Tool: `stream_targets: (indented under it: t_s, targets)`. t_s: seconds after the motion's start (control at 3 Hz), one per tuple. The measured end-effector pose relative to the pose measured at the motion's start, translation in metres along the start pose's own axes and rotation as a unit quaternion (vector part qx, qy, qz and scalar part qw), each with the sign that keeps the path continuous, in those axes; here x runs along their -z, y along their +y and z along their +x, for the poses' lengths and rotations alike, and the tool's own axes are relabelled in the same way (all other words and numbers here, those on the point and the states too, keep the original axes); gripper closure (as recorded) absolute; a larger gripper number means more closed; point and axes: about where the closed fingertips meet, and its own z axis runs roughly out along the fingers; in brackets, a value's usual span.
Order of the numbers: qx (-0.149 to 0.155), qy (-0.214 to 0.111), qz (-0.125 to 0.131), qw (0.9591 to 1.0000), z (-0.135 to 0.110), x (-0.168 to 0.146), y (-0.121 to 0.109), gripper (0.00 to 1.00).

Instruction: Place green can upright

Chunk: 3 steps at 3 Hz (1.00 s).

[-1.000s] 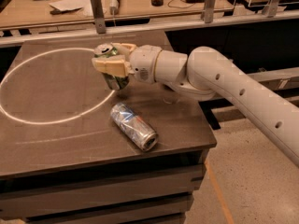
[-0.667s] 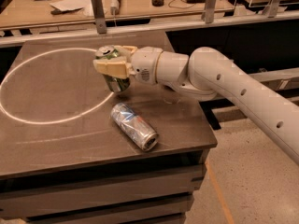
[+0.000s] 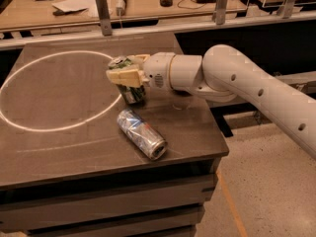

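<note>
The green can (image 3: 132,92) leans to the left on the dark table (image 3: 59,102), just outside the right edge of a white circle drawn on it. Its silver top shows at the upper left of the gripper. My gripper (image 3: 126,74) comes in from the right on the white arm (image 3: 237,78) and is opening around the green can's upper part, hiding much of its side. The can's base is at or very near the table surface.
A longer blue and silver can (image 3: 141,134) lies on its side just in front of the green can, near the table's front right corner. A wooden bench (image 3: 138,4) with papers and tools runs along the back. Floor lies to the right.
The gripper and the green can have shifted slightly to the right and down toward the table. The blue and silver can has not moved.
</note>
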Motion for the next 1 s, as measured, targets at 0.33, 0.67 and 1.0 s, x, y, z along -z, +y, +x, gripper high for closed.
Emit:
stream_targets:
  t_s: [0.33, 0.67, 1.0]
  targets:
    - [-0.018, 0.003, 0.000, 0.9998, 0.012, 0.003, -0.003, 0.10]
    - [-0.028, 0.007, 0.003, 0.9996, 0.018, 0.008, -0.004, 0.00]
    - [-0.024, 0.025, 0.036, 0.9987, 0.018, 0.034, -0.010, 0.00]
